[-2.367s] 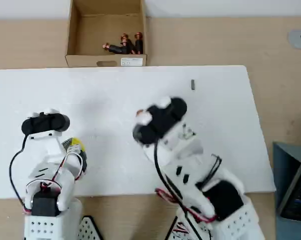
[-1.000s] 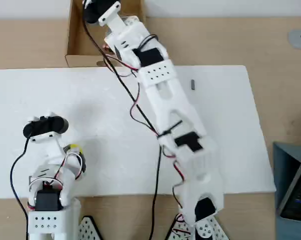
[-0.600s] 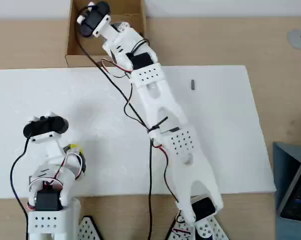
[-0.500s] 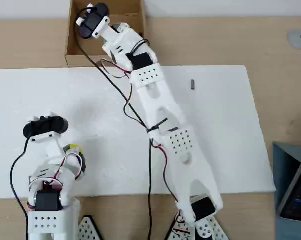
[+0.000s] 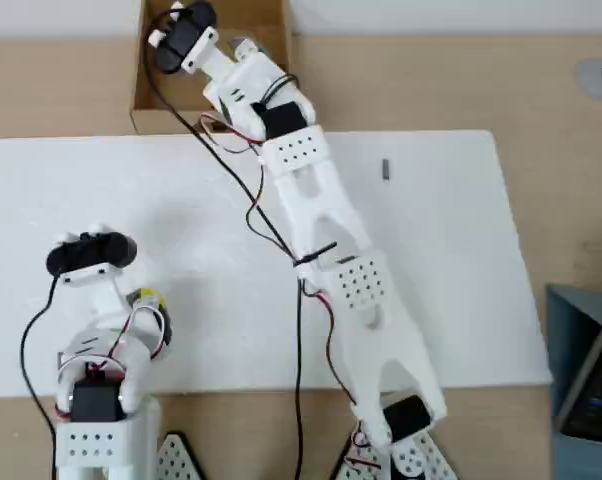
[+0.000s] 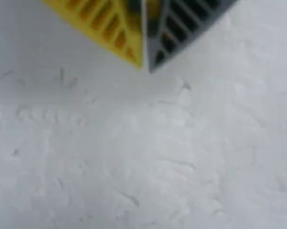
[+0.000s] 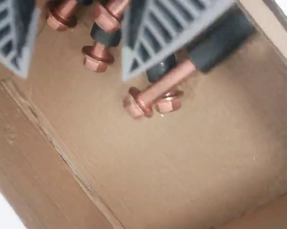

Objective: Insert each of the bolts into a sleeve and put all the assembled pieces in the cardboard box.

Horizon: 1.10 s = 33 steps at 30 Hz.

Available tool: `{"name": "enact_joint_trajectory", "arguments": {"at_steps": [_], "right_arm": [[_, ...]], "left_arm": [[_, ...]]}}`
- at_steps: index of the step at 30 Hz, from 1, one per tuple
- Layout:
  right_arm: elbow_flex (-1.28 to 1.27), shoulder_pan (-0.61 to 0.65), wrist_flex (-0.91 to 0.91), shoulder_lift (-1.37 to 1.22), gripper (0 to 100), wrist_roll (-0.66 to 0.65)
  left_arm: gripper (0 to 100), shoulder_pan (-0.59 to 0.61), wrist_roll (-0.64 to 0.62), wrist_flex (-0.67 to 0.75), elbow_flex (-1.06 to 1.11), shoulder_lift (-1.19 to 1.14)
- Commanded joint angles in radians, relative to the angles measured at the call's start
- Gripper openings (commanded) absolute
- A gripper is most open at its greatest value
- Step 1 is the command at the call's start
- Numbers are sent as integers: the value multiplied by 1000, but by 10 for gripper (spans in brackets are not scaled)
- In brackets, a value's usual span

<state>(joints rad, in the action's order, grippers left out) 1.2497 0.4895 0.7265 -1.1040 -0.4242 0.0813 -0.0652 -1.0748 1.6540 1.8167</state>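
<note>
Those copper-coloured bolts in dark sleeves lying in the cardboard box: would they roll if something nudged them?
Probably a little: each copper-coloured bolt in its dark sleeve looks round, though the wider flanged head would likely curve its path. They look rigid metal, so probably heavy for their size. The brown cardboard box should fence them in.

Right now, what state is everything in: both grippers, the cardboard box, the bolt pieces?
Left gripper: shut, empty, over the white board.
Right gripper: open, above the pieces in the cardboard box.
Cardboard box: open-topped, assembled pieces inside.
Assembled pieces: copper bolts seated in dark sleeves, lying on the box floor.
Small dark piece: lying alone on the board.
</note>
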Motion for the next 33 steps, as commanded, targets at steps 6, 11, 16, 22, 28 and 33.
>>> {"name": "enact_joint_trajectory", "arguments": {"at_steps": [6,11,16,22,28,33], "right_arm": [[110,10,21,25,149,-8],[202,10,124,24,149,-5],[308,5,219,24,136,-3],[420,-15,387,48,16,-2],[418,-50,496,186,9,41],[417,-87,686,335,9,144]], "left_arm": [[3,8,-5,20,-8,8],[3,8,-5,20,-8,8],[3,8,-5,20,-8,8],[3,8,-5,20,-8,8],[3,8,-5,20,-8,8],[3,8,-5,20,-8,8]]}}
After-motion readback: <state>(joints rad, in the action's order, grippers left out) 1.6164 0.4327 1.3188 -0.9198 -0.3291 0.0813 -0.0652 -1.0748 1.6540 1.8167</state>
